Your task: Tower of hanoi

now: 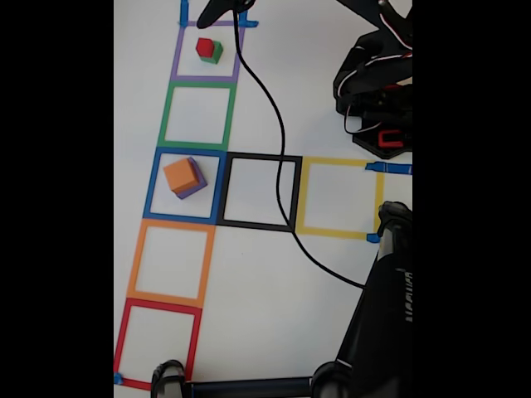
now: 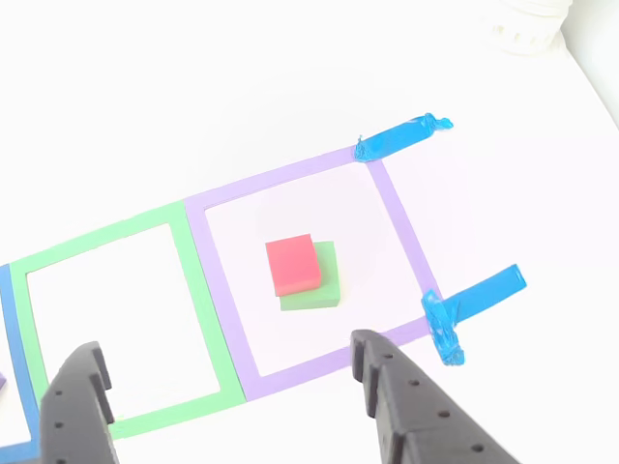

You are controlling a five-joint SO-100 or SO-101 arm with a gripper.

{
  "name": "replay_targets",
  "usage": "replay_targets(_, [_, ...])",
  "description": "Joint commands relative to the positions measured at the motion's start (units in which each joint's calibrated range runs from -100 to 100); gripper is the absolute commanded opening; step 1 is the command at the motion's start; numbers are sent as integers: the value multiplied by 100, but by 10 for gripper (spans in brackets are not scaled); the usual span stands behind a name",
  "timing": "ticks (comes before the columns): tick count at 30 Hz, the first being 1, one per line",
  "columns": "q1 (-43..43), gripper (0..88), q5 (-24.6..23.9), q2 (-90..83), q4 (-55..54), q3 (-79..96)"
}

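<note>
Gripper [image 2: 232, 377] fingers stand wide apart and empty in the other view, low over the near edge of the purple tape square [image 2: 398, 224]. Going left to right in the fixed view: the orange cube [image 1: 182, 174] sits on the purple cube [image 1: 196, 186] inside the blue tape square [image 1: 153, 184], then the red cube [image 1: 204, 46] rests on the green cube [image 1: 216, 55] inside the purple square

Purple cube [image 1: 197, 187] mostly under orange cube [image 1: 180, 175]
</note>
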Motion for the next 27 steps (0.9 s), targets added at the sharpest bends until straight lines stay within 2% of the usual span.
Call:
replay_targets(1, [143, 333, 0, -190, -1758, 1122])
replay_targets(7, [287, 356, 0, 343, -4373, 2604])
replay_targets(13, [373, 372, 0, 989, -6260, 3513])
replay_targets(27, [345, 364, 0, 2983, -9037, 4049])
